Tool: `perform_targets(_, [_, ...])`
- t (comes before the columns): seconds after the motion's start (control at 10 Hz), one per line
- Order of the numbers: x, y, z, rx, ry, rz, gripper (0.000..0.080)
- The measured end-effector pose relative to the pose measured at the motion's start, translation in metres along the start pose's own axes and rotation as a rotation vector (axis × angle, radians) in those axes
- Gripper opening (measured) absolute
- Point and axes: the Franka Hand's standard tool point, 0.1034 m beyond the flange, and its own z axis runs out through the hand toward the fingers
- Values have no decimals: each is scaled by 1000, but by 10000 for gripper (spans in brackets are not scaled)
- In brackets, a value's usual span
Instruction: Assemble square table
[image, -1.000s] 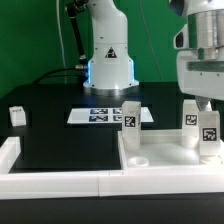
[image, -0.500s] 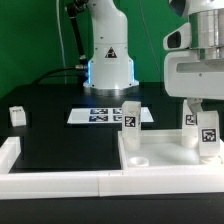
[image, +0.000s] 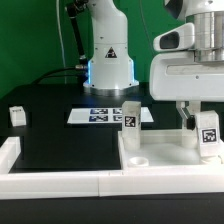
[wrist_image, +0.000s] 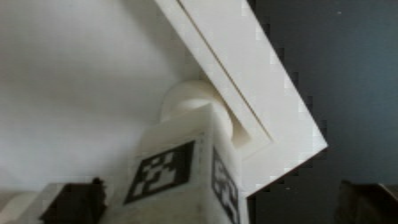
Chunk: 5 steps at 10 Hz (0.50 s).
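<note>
The white square table top (image: 165, 158) lies at the front, on the exterior view's right, with its raised rim up. One tagged white leg (image: 130, 117) stands upright in its back left corner. Another leg (image: 207, 135) stands near its right edge. My gripper (image: 197, 115) hangs open around that right leg's upper end, not gripping it. In the wrist view the same leg (wrist_image: 178, 165) rises between my dark fingertips (wrist_image: 75, 202) with a gap only on the right side, beside the top's rim (wrist_image: 240, 80). A third leg (image: 17, 115) lies far off at the exterior view's left.
The marker board (image: 105, 115) lies flat behind the table top, before the arm's base (image: 108, 70). Long white border bars (image: 55, 182) run along the front and the left corner (image: 8, 152) of the black table.
My gripper has stayed at the same height and shifted slightly toward the exterior view's left. Its jaws have spread a little wider. The leg stays standing where it was.
</note>
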Motion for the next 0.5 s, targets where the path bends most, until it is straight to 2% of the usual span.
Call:
perform_targets(0.1, [0, 0, 0, 0, 0, -1, 513])
perform_targets(0.2, [0, 0, 0, 1, -1, 42, 513])
perform_targets(0.3, [-1, 0, 0, 2, -5, 136, 373])
perform_targets(0.4, [-4, 3, 2, -8, -17, 226, 292])
perform_targets(0.5, [-4, 3, 2, -6, -20, 282, 291])
